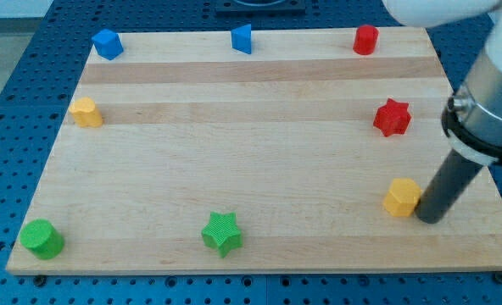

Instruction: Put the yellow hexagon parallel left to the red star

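The yellow hexagon lies near the board's lower right. The red star lies above it, near the right edge. My tip rests on the board just to the right of the yellow hexagon, touching or almost touching its right side. The dark rod rises up and to the right from the tip into the arm's grey and white body at the view's right edge.
Other blocks on the wooden board: a blue block at top left, a blue triangular block at top middle, a red cylinder at top right, a yellow block at left, a green cylinder at bottom left, a green star at bottom middle.
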`<move>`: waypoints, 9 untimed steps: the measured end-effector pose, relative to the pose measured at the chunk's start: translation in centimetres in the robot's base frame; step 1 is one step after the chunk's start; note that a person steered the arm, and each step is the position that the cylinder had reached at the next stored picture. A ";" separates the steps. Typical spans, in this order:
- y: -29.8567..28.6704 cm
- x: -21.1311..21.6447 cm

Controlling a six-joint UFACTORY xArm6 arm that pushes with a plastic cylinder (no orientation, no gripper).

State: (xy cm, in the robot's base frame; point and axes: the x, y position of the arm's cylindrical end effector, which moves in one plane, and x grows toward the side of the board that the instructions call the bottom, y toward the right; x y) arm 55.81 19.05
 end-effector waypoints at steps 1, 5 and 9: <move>-3.2 -0.3; -7.0 -5.7; -7.4 -10.8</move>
State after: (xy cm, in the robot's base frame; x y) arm 45.00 11.64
